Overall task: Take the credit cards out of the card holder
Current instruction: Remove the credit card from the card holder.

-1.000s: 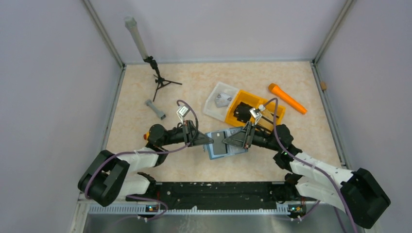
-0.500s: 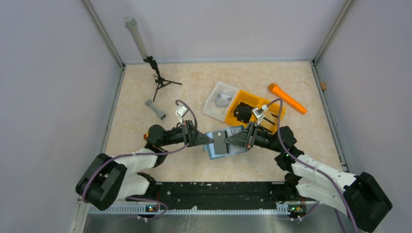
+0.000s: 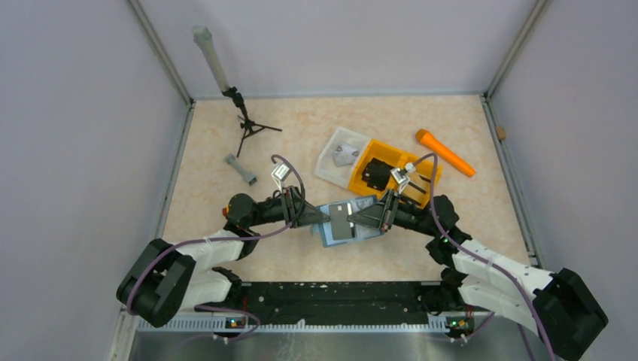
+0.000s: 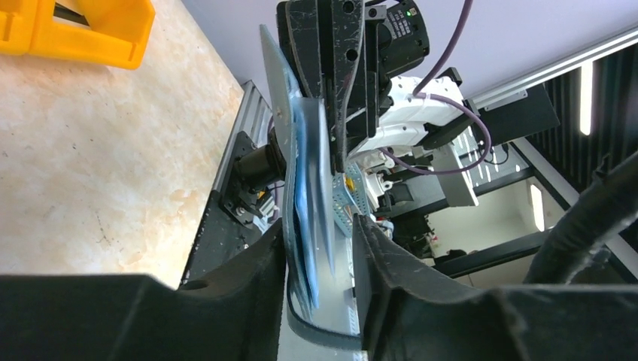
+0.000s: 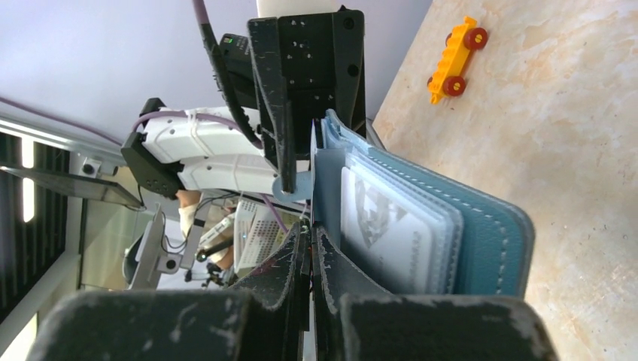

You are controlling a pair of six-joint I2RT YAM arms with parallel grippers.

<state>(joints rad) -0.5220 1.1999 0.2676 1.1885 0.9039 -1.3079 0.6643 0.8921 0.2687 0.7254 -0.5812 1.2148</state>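
Note:
The teal-blue card holder (image 3: 366, 229) lies open between both grippers, its stacked leaves seen edge-on in the left wrist view (image 4: 305, 188). A grey panel (image 3: 341, 219) is its top leaf. My right gripper (image 3: 356, 218) (image 5: 311, 233) is shut on the thin edge of that panel; I cannot tell whether it is a credit card. Under it, a white printed card (image 5: 384, 218) sits in a clear sleeve above the teal cover (image 5: 489, 233). My left gripper (image 3: 325, 219) (image 4: 320, 226) stands open around the holder's opposite edge; the leaves rest on one finger, with a gap to the other.
Behind the right arm stands an orange divided bin (image 3: 376, 154) (image 4: 90, 34) beside a white tray (image 3: 329, 150). An orange cylinder (image 3: 444, 152) lies at the back right. At the back left are a small tripod (image 3: 248, 129) and a grey dumbbell-shaped piece (image 3: 241, 168). A yellow toy car (image 5: 454, 59) lies on the table.
My left jaws have opened from a shut grip on the holder's edge. My right jaws have closed onto the grey panel. The right arm edged slightly right; the holder has hardly moved.

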